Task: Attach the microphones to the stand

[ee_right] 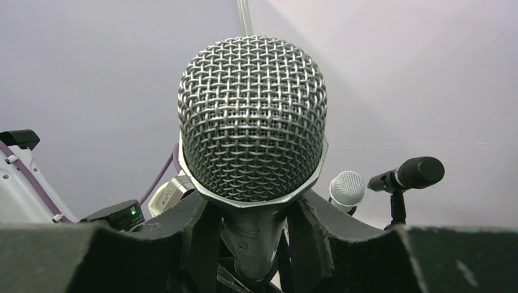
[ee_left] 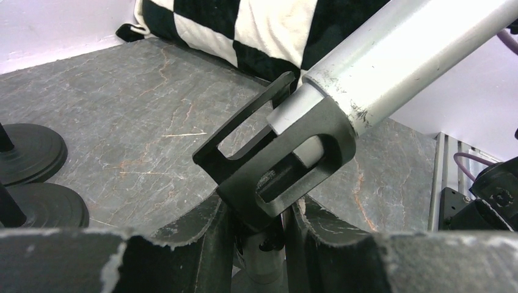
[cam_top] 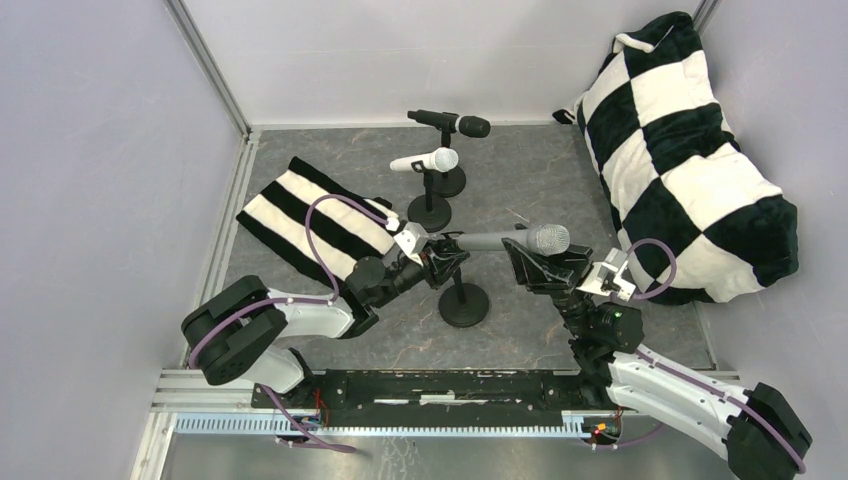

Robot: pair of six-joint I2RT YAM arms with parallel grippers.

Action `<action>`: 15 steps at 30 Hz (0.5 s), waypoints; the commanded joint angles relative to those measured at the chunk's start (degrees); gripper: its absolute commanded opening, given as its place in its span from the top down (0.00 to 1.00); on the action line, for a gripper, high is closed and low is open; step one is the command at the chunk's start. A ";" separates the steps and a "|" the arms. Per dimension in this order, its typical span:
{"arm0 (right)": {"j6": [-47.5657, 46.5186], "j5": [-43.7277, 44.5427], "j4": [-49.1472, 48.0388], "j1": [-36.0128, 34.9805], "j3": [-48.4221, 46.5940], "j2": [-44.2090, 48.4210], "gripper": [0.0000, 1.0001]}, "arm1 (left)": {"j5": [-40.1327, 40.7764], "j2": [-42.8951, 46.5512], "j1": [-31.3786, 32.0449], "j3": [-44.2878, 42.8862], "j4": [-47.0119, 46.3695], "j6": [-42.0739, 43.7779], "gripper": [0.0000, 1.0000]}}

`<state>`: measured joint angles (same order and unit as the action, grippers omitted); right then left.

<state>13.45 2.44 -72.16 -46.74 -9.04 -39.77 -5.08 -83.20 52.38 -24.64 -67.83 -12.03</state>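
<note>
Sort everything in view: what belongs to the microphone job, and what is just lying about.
Job: silver-grey mesh-headed microphone in the right gripper; white microphone and black microphone, clipped on the two far black stands; near black round-based stand, held by the left gripper.
Lying about: black-and-white striped cloth; black-and-white checked cushion.

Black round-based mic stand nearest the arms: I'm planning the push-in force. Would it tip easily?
Probably top-heavy: the black round-based mic stand has a thin post over a small disc base, so pushing at its clip could tip it. The left gripper, clamped on the post, likely steadies it.
</note>
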 commanded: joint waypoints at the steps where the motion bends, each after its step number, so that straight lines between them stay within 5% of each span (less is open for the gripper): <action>1: 1.50 -4.28 10.68 -0.49 5.20 -4.26 1.00 | -6.53 -0.27 1.36 -3.37 -2.38 -0.14 0.85; 15: 2.92 -2.79 7.97 -0.58 4.23 -12.42 1.00 | -9.02 -0.95 2.41 -4.61 -1.51 1.17 0.85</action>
<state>15.51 4.56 -82.43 -46.46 -6.09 -45.87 -4.99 -83.85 52.12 -25.36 -67.42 -12.36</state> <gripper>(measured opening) 0.436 0.374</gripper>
